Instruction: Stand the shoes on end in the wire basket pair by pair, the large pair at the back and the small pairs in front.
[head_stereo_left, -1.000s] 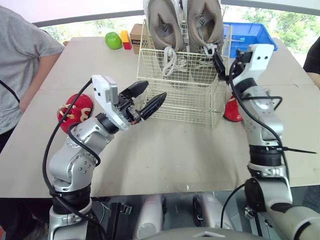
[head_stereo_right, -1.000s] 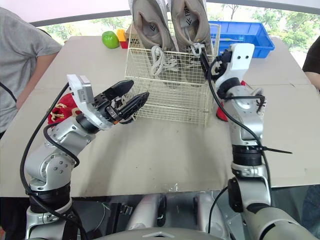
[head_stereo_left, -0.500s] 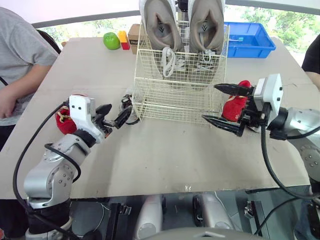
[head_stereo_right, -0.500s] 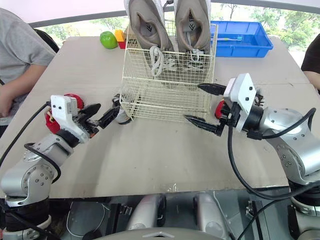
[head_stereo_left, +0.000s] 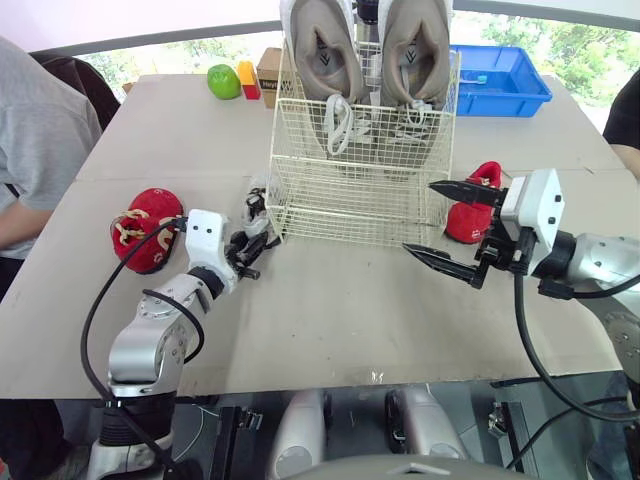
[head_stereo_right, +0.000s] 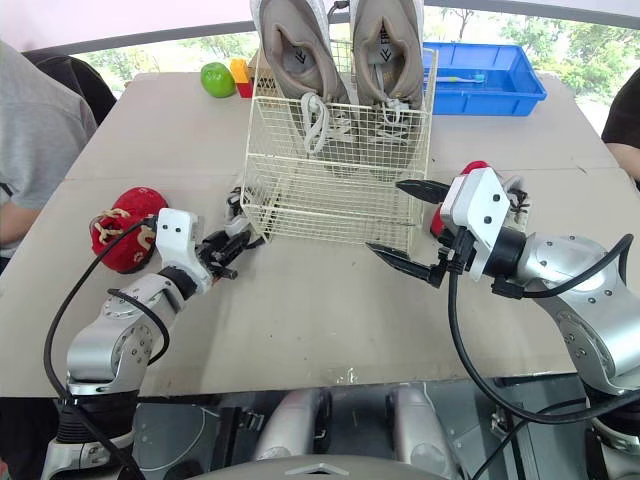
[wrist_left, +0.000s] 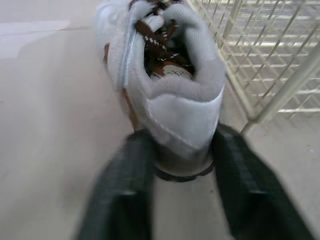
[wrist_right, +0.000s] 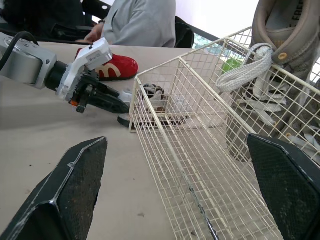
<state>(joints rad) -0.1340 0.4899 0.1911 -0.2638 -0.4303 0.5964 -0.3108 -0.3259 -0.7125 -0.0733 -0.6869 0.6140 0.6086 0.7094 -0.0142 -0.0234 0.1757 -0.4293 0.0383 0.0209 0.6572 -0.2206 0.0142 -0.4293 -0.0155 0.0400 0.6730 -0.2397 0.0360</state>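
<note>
Two large beige shoes (head_stereo_left: 325, 50) stand on end at the back of the white wire basket (head_stereo_left: 350, 195). A small grey shoe with brown laces (wrist_left: 165, 85) lies on the table at the basket's front left corner. My left gripper (head_stereo_left: 250, 255) has its black fingers (wrist_left: 125, 190) pressed on both sides of that shoe's heel. One red shoe (head_stereo_left: 148, 228) lies to the left, and another red shoe (head_stereo_left: 470, 212) lies right of the basket. My right gripper (head_stereo_left: 420, 216) hovers open by the basket's front right corner, with nothing between its fingers.
A green apple (head_stereo_left: 226, 80), small coloured blocks (head_stereo_left: 248, 75) and a cardboard box (head_stereo_left: 270, 68) sit at the table's far left. A blue bin (head_stereo_left: 500, 78) stands at the back right. A person in grey (head_stereo_left: 40, 130) sits at the left edge.
My left arm dropped from in front of the basket to the table and closed on the small grey shoe's heel. My right arm drew back from the basket's right side, staying open.
</note>
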